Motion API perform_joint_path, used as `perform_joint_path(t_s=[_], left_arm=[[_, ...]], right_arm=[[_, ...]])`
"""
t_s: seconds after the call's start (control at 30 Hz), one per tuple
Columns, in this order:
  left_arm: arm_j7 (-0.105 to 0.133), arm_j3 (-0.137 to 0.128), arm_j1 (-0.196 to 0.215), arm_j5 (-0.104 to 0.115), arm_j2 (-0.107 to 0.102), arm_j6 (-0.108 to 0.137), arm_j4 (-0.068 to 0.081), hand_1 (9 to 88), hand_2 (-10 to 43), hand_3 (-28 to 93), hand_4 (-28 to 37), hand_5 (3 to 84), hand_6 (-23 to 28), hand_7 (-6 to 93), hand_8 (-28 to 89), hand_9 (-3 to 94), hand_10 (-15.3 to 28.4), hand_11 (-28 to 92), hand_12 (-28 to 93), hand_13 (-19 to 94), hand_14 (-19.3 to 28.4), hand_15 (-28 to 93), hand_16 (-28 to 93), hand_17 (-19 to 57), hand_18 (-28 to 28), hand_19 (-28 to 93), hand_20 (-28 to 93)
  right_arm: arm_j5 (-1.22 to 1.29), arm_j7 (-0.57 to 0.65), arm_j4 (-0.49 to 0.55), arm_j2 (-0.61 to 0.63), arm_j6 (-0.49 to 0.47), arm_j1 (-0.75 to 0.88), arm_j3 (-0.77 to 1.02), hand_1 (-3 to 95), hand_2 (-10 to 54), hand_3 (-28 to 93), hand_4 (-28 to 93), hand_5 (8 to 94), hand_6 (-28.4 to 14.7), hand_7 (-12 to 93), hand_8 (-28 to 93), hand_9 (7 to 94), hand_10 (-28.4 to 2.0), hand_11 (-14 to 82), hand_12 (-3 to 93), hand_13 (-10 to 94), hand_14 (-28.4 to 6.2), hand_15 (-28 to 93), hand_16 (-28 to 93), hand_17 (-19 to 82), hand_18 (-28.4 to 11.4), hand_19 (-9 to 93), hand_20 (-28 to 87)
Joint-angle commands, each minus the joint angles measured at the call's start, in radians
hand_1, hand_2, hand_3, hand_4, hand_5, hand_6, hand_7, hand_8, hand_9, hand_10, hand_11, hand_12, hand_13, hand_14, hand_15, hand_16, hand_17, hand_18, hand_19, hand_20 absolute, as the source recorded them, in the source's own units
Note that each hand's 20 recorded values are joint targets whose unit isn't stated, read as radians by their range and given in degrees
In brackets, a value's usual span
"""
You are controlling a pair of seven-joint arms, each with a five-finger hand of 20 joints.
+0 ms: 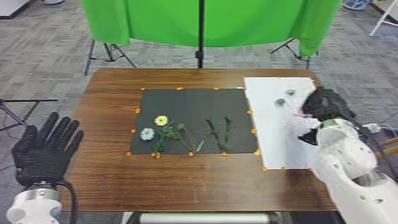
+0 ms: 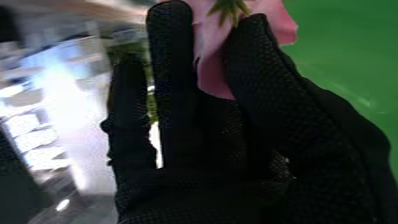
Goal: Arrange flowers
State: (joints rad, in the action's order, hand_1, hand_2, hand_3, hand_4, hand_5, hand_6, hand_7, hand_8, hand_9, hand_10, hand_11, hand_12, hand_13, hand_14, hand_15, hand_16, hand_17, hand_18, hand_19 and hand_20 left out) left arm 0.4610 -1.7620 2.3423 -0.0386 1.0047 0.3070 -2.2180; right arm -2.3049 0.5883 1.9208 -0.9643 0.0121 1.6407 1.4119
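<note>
Taking in the brown worktop (image 1: 178, 182) first, would judge the arranging part unfinished: can see flowers and stems laid flat on the black mat (image 1: 182, 107), but not gathered into a bunch. Just right of the mat, can see the long white sheet (image 1: 277, 135). Over the worktop's left side, can find the left hand (image 1: 44, 160), spread wide and holding nothing. At the sheet's right side, can find the right hand (image 1: 329, 102), pinching the pink flower (image 2: 211, 60) between fingers and thumb. Would count that flower as left to place, probably followed by some tidying of the loose stems. Up close, looks broad and smooth in the petal, almost like thin cloth, with a pointed green tuft against the pink. Down on the mat, can pick out two dark green stems (image 1: 213, 132) lying apart, then the yellow flower (image 1: 161, 120) and the pale blue flower (image 1: 147, 134), both small and round. Smallest of all, can spot two grey-green bits (image 1: 290, 92) on the sheet, too tiny to name.
</note>
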Motion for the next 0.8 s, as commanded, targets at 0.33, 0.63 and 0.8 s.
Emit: perform_joint_path(t_s=[0.33,0.63,0.8], left_arm=[[-0.03,0.022,-0.022,0.004,0.004,0.012,0.013,23.2,13.5,80,-28.3,41.3,7.6,12.0,-11,37.0,13.6,16,9,30,12.2,17,-2,-5.1,12.2,30,12],[-0.043,0.031,-0.037,0.0,-0.012,0.01,0.017,23.2,13.4,80,-28.3,41.3,7.7,11.9,-11,36.9,13.5,16,9,30,12.2,17,-2,-5.1,12.2,30,12],[-0.049,0.025,-0.028,0.001,-0.014,0.01,0.015,23.2,13.4,80,-28.3,41.4,7.7,11.8,-11,36.9,13.6,16,9,30,12.2,17,-2,-5.2,12.2,30,12]], right_arm=[[-0.008,-0.31,-0.111,-0.329,0.034,-0.215,-0.489,60.2,-9.5,70,-28,82.4,2.0,21,2,85.1,-10.5,4.2,32.4,72,-6.1,25,42,28,-19.4,73,34],[-0.15,-0.355,-0.209,-0.396,0.042,-0.233,-0.558,60.3,-9.5,70,-28,82.3,1.7,21,1,84.5,-10.6,4.1,32.1,72,-5.9,25,42,28,-19.4,73,34],[-0.169,-0.332,-0.225,-0.4,0.033,-0.214,-0.555,60.5,-9.5,69,-28,82.2,1.7,21,1,83.7,-10.4,3.9,31.8,71,-5.8,26,42,28,-19.2,73,34]])
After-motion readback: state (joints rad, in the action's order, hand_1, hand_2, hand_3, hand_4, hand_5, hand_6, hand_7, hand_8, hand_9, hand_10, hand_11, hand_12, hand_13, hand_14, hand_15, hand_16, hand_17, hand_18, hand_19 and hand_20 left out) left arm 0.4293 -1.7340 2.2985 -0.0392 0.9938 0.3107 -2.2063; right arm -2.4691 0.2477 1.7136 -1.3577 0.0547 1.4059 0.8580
